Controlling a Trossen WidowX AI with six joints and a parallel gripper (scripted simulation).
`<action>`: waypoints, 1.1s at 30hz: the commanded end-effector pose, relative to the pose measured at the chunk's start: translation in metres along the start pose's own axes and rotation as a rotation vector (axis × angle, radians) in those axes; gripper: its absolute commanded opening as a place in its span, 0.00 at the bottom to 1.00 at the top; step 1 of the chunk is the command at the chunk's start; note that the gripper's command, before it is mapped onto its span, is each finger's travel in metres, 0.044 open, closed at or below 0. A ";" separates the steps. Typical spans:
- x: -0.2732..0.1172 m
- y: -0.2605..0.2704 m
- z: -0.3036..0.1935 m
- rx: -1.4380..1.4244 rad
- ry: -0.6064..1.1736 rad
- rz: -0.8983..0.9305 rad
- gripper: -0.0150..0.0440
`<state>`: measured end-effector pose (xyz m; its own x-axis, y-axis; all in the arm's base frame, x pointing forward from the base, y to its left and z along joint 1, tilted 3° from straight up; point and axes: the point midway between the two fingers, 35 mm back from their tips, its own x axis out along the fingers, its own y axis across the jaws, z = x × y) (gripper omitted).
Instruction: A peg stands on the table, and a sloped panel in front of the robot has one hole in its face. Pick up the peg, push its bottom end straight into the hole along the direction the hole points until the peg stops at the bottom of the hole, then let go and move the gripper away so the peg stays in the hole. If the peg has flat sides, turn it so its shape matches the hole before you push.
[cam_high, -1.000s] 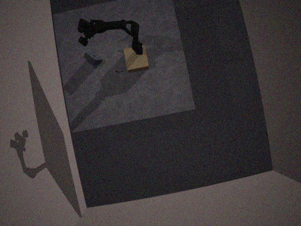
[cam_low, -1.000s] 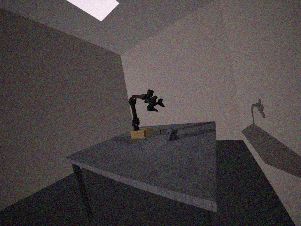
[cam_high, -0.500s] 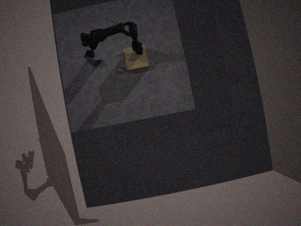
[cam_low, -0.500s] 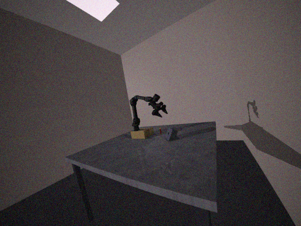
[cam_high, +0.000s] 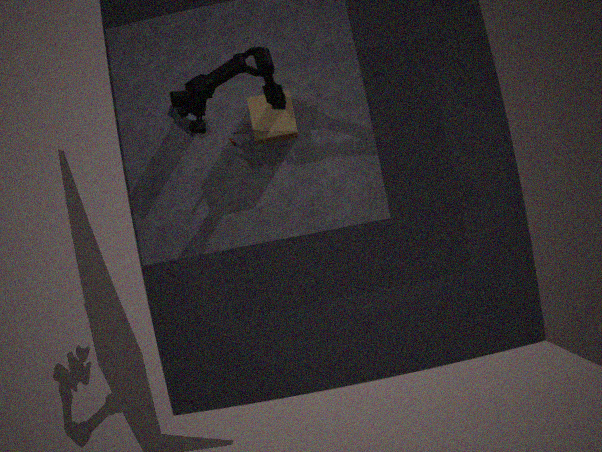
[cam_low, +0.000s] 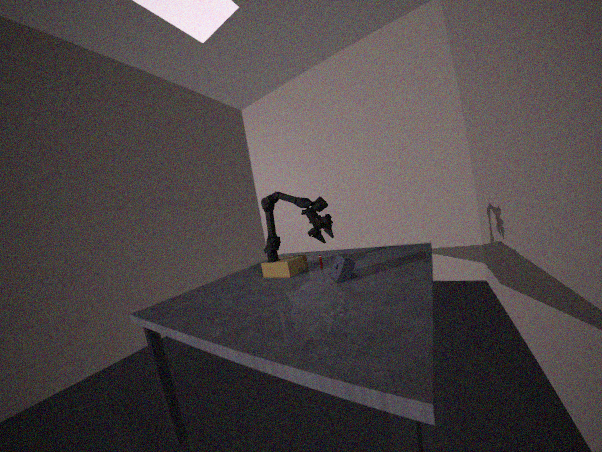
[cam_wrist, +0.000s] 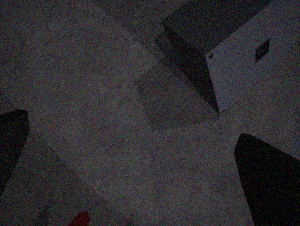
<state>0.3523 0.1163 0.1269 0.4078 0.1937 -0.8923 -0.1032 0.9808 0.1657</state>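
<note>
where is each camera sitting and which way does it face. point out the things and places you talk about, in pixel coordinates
Top: high over the table, angled down; shows the arm and its yellow block (cam_high: 270, 125) (cam_low: 276, 270).
Exterior: off to one side of the table, looking across it; shows the whole arm and open gripper (cam_low: 327, 240).
Wrist: on the arm near the gripper, facing the table; shows two dark fingertips.
Exterior and wrist share the red peg (cam_low: 320, 262) (cam_wrist: 81, 219) and panel (cam_low: 343, 269) (cam_wrist: 237, 75).

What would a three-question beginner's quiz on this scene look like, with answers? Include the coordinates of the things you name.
1. True or false: the gripper (cam_high: 197, 131) (cam_low: 329, 241) (cam_wrist: 133, 133) is holding the red peg (cam_low: 320, 262) (cam_wrist: 81, 219).
2. Fill in: the arm's base stands on a ____ block (cam_high: 272, 125) (cam_low: 276, 270).
3. Which is the hole in the sloped panel's face (cam_low: 342, 269) (cam_wrist: 235, 75): (a) round, (b) four-sided, (c) three-sided?

Key: 1 false; 2 yellow; 3 b.
</note>
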 end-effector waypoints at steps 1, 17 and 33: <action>0.006 0.010 -0.016 -0.053 0.051 -0.001 1.00; 0.024 0.049 -0.096 -0.291 0.314 -0.006 1.00; 0.031 0.061 -0.137 -0.423 0.449 -0.020 1.00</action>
<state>0.2345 0.1783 0.0544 0.0008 0.0598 -0.9982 -0.4802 0.8756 0.0521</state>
